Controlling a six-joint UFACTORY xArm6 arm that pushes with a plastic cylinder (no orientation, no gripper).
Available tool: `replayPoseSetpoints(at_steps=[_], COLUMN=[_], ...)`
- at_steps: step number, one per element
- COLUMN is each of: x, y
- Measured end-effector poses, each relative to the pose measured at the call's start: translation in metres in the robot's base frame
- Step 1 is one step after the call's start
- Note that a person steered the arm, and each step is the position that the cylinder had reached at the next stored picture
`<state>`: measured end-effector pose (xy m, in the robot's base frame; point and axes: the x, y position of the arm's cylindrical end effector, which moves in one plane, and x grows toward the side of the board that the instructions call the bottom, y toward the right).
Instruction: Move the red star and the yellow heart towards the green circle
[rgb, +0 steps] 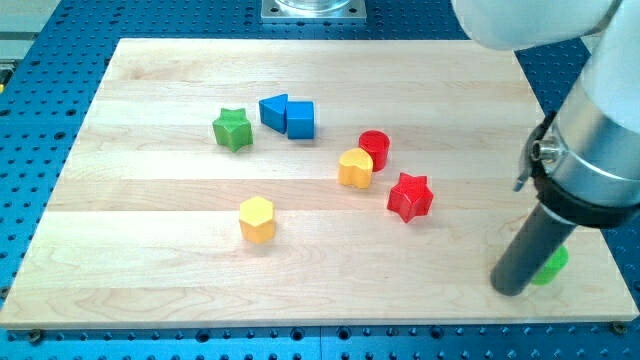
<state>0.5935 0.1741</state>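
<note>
Board (150, 300): wooden.
Tip (511, 288): at view's lower right, touching green circle (552, 264); no pincer fitted.
Red star (410, 196): centre-right, well apart from circle.
Yellow heart (355, 168): touching red cylinder (374, 148).
Also: green star (232, 129), blue triangle (273, 110), blue cube (300, 120), yellow hexagon (257, 219).

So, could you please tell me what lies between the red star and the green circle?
Only bare board in the camera view; my tip partly covers the green circle, right of the red star.
</note>
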Motion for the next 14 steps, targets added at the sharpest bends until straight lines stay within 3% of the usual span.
replayPoseSetpoints(at_steps=[2, 3, 4, 5, 7, 9, 10, 11, 13, 14], x=[-0.038, -0.077, -0.095, -0.095, -0.123, -0.070, -0.048, -0.050, -0.122, -0.154], y=[-0.122, -0.160, -0.128, -0.057, -0.027, -0.014, -0.017, -0.103, -0.180, -0.178])
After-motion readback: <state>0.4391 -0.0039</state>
